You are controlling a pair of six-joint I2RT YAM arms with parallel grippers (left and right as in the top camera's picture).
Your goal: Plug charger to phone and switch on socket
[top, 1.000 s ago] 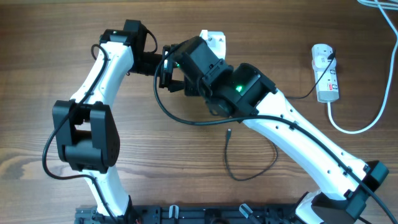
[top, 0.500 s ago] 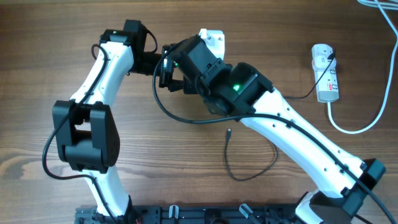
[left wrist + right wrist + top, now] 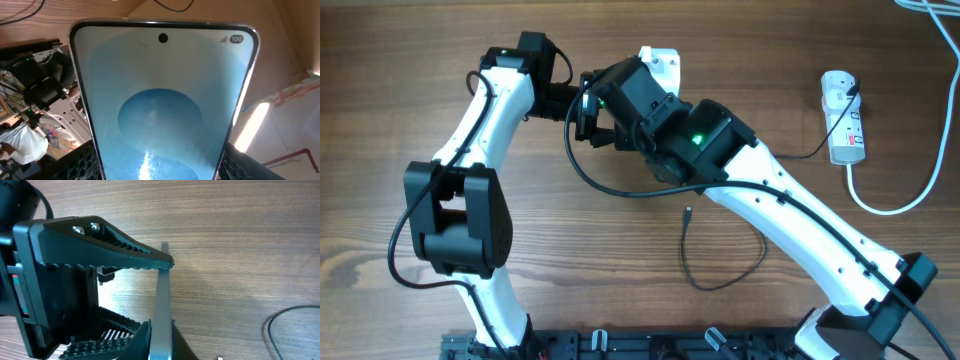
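The phone (image 3: 160,100) fills the left wrist view, its cyan screen lit. My left gripper (image 3: 157,167) is shut on its two long sides. In the right wrist view the phone (image 3: 163,280) stands edge-on, and my right gripper (image 3: 162,332) is shut on its faces. The left gripper's fingers (image 3: 117,287) clamp it from the left. In the overhead view both grippers (image 3: 575,103) (image 3: 602,110) meet and hide the phone. The charger (image 3: 720,283) lies curled on the table with its tip (image 3: 688,211) free. Its black plug (image 3: 852,92) sits in the socket (image 3: 844,130).
A thick white cord (image 3: 910,200) loops from the socket to the right edge. A white part of the right arm lies just behind the right gripper. The right arm (image 3: 800,230) stretches diagonally over the table. The charger cable (image 3: 285,314) shows at the right wrist view's lower right.
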